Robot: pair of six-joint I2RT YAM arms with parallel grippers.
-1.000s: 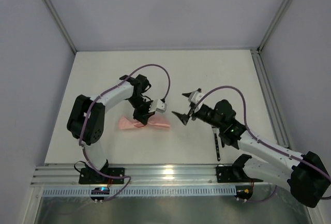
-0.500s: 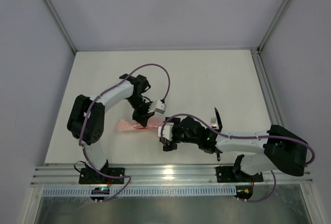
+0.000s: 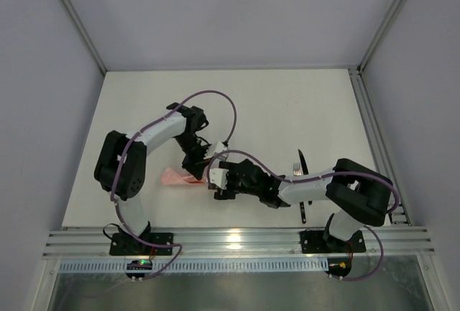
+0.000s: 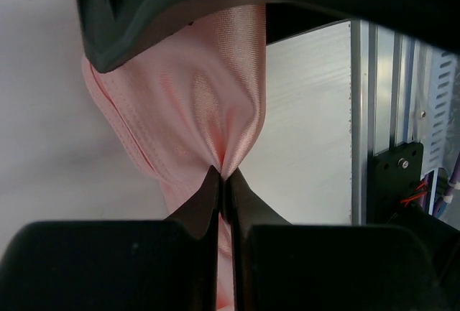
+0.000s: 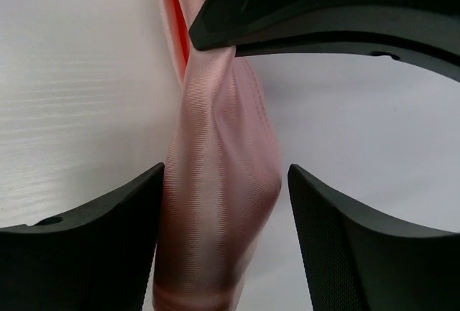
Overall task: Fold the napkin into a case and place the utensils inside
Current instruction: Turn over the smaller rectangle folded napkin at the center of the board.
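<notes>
The salmon-pink napkin (image 3: 172, 177) lies folded into a narrow strip near the table's front left; only its left end shows from above. My left gripper (image 3: 195, 161) is shut on a pinch of the cloth (image 4: 201, 95), its tips (image 4: 223, 176) pressed together. My right gripper (image 3: 219, 183) is open astride the strip's right end (image 5: 219, 217): the left finger (image 5: 122, 210) touches the cloth and the right finger (image 5: 345, 232) stands apart from it. The dark utensils lie to the right, a fork with pale tines (image 3: 297, 169) and another piece (image 3: 303, 212), partly under the right arm.
The metal rail (image 3: 230, 240) runs along the table's near edge, off to the right of the napkin in the left wrist view (image 4: 402, 110). The two grippers sit very close together over the cloth. The enclosure's walls stand around the white table (image 3: 287, 103).
My right arm has swung from mid-table leftward and down onto the napkin's right end, its jaws now astride the cloth. The left gripper has kept its pinch in place.
</notes>
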